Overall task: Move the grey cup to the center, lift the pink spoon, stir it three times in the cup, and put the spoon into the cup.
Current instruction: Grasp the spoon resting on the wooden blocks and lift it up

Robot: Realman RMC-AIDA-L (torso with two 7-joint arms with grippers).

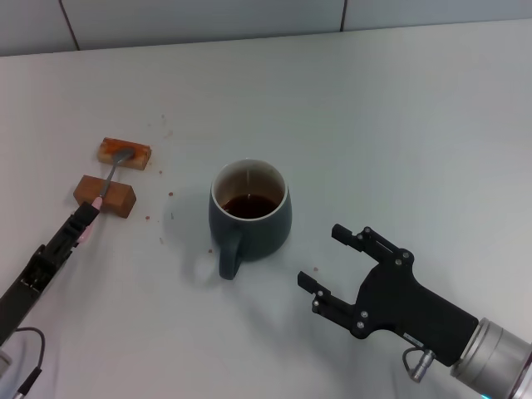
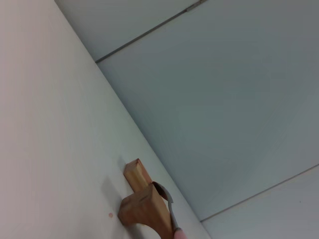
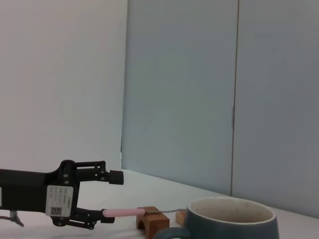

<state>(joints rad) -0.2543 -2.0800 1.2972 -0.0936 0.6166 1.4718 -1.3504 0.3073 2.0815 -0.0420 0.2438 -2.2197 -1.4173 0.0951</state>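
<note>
The grey cup (image 1: pixel 249 218) stands upright mid-table with dark liquid inside, its handle toward me; its rim also shows in the right wrist view (image 3: pixel 230 219). The pink spoon (image 1: pixel 112 174) lies across two brown blocks at the left, bowl on the far block, pink handle end toward me. My left gripper (image 1: pixel 86 218) is at that handle end. In the right wrist view the left gripper (image 3: pixel 112 195) has its fingers apart, with the spoon's pink handle (image 3: pixel 119 212) lying against the lower finger. My right gripper (image 1: pixel 320 256) stands open, empty, to the right of the cup and nearer me.
The far brown block (image 1: pixel 141 154) and the near brown block (image 1: pixel 116 198) hold the spoon off the table; both blocks (image 2: pixel 144 209) appear in the left wrist view with the spoon's neck (image 2: pixel 169 205). Small reddish crumbs dot the white table (image 1: pixel 399 125) left of the cup.
</note>
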